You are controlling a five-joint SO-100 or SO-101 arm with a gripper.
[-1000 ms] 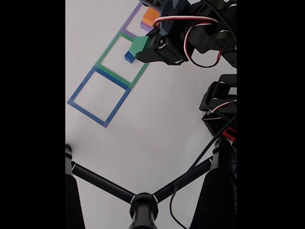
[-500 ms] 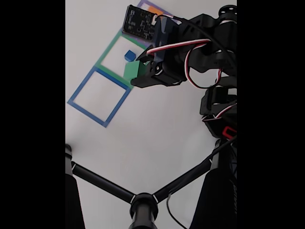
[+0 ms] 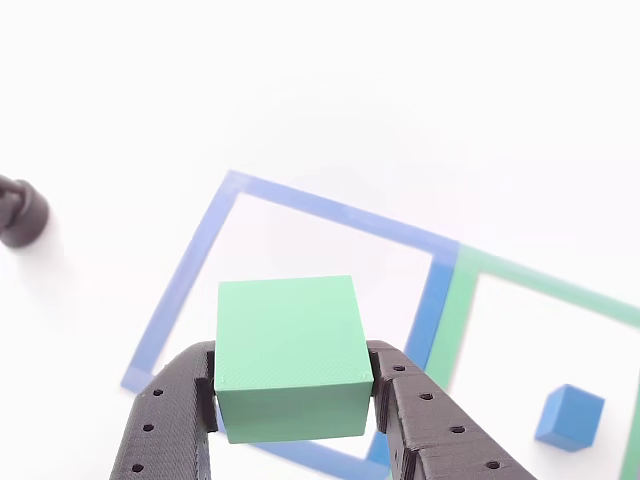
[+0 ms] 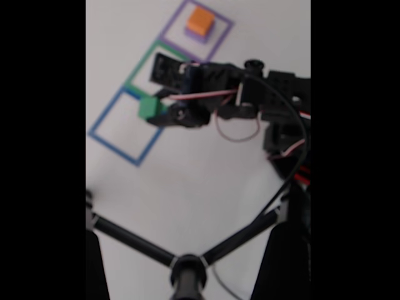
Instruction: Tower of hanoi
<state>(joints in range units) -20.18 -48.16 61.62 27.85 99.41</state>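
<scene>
My gripper (image 3: 291, 385) is shut on the green block (image 3: 290, 355), its black fingers (image 3: 165, 425) pressing both sides. The block hangs over the blue taped square outline (image 3: 330, 215). From the fixed view the green block (image 4: 149, 107) and gripper (image 4: 159, 111) sit above the upper right part of the blue outline (image 4: 112, 142). The small blue block (image 3: 569, 417) rests inside the green taped outline (image 3: 545, 280) at the right of the other view. An orange block (image 4: 200, 20) lies on top of a purple block (image 4: 196, 35) inside the purple outline (image 4: 220, 39).
The white table holds a black tripod with legs (image 4: 134, 240) spreading across the lower fixed view. A black round foot (image 3: 22, 213) stands at the left of the other view. The arm's body and cables (image 4: 275, 119) fill the right side.
The arm has swung the green block from the green outline's edge leftward and down over the blue outline. The orange and purple stack has come fully into sight.
</scene>
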